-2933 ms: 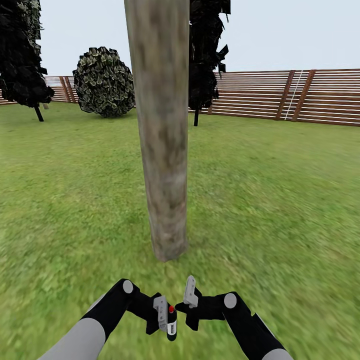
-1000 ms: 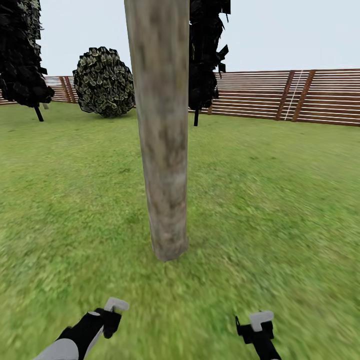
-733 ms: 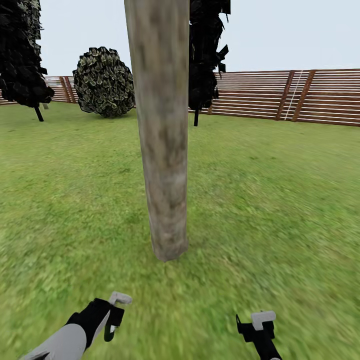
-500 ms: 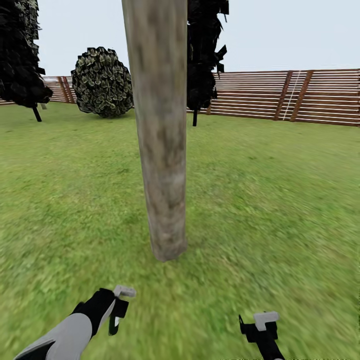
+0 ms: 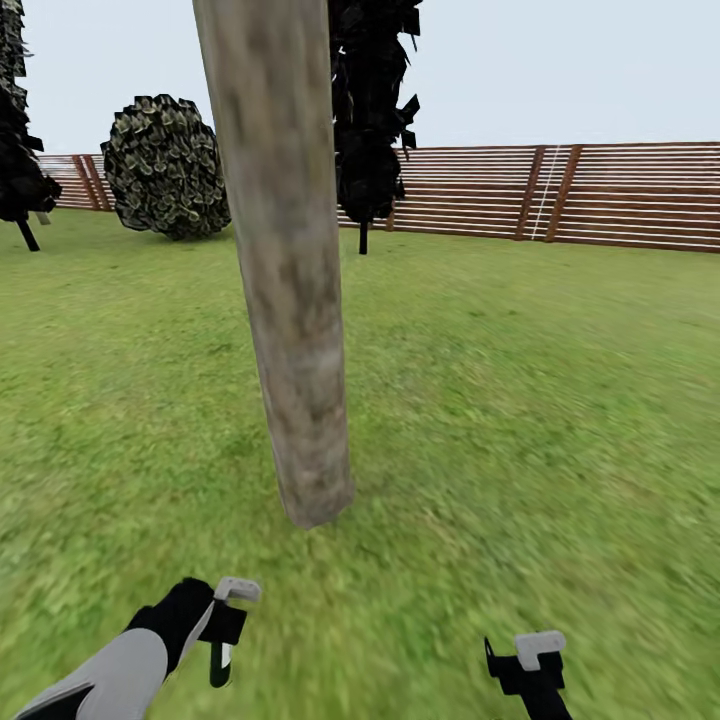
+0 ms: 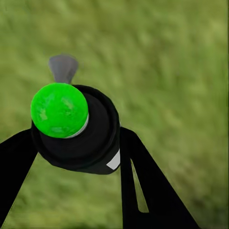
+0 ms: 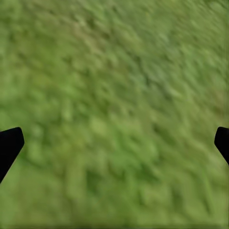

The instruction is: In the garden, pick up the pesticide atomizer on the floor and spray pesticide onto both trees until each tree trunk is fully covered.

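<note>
Lawn: blurry green grass floor (image 5: 520, 400) running back to the fence on every visible side; it also shows beneath both grippers in the wrist views.
Fence: brown fence of horizontal wooden slats (image 5: 600, 195) along the far edge of the lawn, with a thin pale line running down one section.
Tree trunk: thick, straight, branchless column of mottled grey-beige bark (image 5: 285, 300), rising from the grass just ahead of the robot and leaving the head view at its top. Whether any whitish specks lie on the bark I cannot tell.
Black tree: dark ragged foliage on a thin stem (image 5: 368, 110), behind the trunk and near the fence.
Bush: round grey-green leafy shrub (image 5: 165, 168) near the far left stretch of the fence.
Second black tree: dark foliage on a thin stem (image 5: 20, 170) at the lawn's far left edge.
Left gripper: black arm end with a pale grey block on top, low over the grass short of the trunk's base; its two black fingers (image 6: 143, 191) are closed against the atomizer's sides.
Pesticide atomizer: small black cylindrical bottle with a bright green round cap and a grey nozzle (image 6: 76, 126), clamped in the left gripper and hanging down below it (image 5: 219, 662), clear of the grass.
Right gripper: black with a pale grey block on top, low over the grass to the right of the trunk; its fingers (image 7: 9, 145) stand wide apart with only grass between them.
</note>
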